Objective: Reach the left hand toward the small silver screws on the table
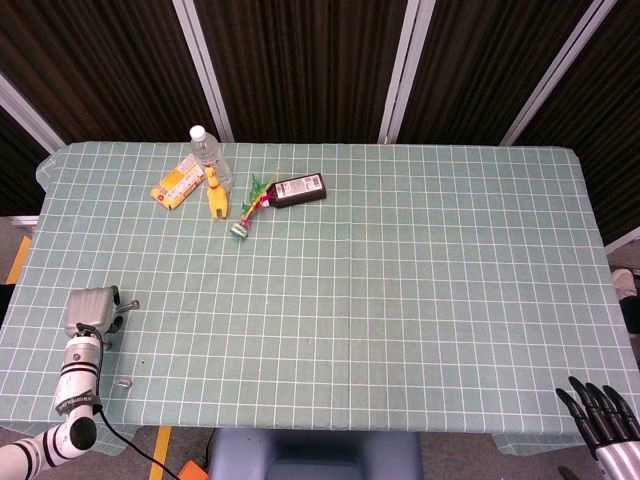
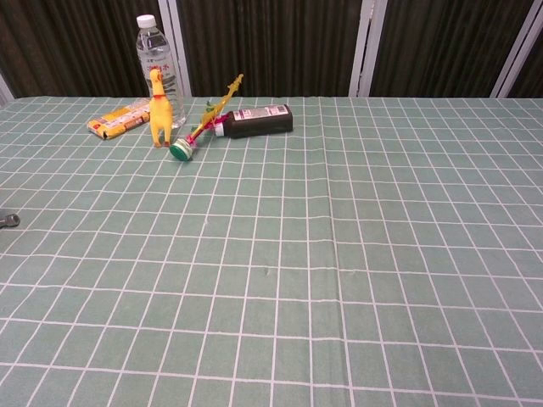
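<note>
Small silver screws lie near the table's left front corner. One screw (image 1: 131, 306) sits just right of my left hand (image 1: 92, 311), another screw (image 1: 107, 342) lies beside its wrist, and a third screw (image 1: 122, 382) lies nearer the front edge. The left hand rests on the table at this spot with its silver back facing up and its fingers mostly hidden beneath. A silver bit (image 2: 9, 220) shows at the chest view's left edge. My right hand (image 1: 600, 412) hangs off the front right corner with its dark fingers spread, holding nothing.
At the back left of the green checked table (image 1: 400, 280) stand a water bottle (image 1: 206, 148), a yellow packet (image 1: 177, 182), a yellow rubber chicken (image 1: 216, 195), a dark bottle lying flat (image 1: 298, 189) and a colourful toy stick (image 1: 250, 208).
</note>
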`<state>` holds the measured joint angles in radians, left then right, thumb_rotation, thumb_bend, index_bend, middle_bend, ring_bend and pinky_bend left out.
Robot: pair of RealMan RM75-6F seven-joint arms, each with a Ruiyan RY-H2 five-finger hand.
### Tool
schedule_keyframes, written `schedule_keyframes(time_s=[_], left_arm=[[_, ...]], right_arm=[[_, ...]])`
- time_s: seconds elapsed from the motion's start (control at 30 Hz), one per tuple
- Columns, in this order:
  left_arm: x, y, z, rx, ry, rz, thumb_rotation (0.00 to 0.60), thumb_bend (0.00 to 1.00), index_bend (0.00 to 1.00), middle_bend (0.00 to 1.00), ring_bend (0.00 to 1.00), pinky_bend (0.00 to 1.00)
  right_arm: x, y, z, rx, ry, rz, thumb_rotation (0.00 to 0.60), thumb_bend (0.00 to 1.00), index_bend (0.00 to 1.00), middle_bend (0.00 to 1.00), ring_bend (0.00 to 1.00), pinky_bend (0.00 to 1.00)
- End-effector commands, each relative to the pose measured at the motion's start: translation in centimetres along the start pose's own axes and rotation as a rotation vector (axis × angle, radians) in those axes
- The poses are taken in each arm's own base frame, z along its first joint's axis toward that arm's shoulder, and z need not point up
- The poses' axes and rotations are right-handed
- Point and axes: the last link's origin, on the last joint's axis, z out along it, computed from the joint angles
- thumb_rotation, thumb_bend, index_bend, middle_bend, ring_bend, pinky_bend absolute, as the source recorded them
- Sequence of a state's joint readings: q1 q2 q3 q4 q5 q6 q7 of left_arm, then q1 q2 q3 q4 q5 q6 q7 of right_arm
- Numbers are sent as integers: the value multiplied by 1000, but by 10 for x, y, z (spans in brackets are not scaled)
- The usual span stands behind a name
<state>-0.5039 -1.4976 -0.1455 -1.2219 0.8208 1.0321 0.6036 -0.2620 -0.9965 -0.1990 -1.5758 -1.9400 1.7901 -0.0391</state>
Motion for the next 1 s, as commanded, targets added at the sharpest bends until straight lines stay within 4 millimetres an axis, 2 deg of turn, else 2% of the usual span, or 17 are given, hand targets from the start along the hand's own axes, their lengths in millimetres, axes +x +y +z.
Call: schedule_keyframes(time_s=[0.03, 0.77, 1.0], left_arm=[[-1, 1, 2, 1, 1, 1, 600, 319, 470, 1000, 1000, 1000], [-6, 3, 8, 3, -6, -30, 600, 352, 495, 1000, 1000, 1000], [-6, 2, 10, 8, -6, -34, 600, 390, 511, 1000, 1000, 1000]], right_arm=[[0, 0, 0, -1, 1, 0, 600, 180, 0, 0, 0, 0], [0, 0, 0, -3, 1, -3, 600, 180, 0, 0, 0, 0], [0, 0, 0, -4, 1, -4, 600, 180, 0, 0, 0, 0]])
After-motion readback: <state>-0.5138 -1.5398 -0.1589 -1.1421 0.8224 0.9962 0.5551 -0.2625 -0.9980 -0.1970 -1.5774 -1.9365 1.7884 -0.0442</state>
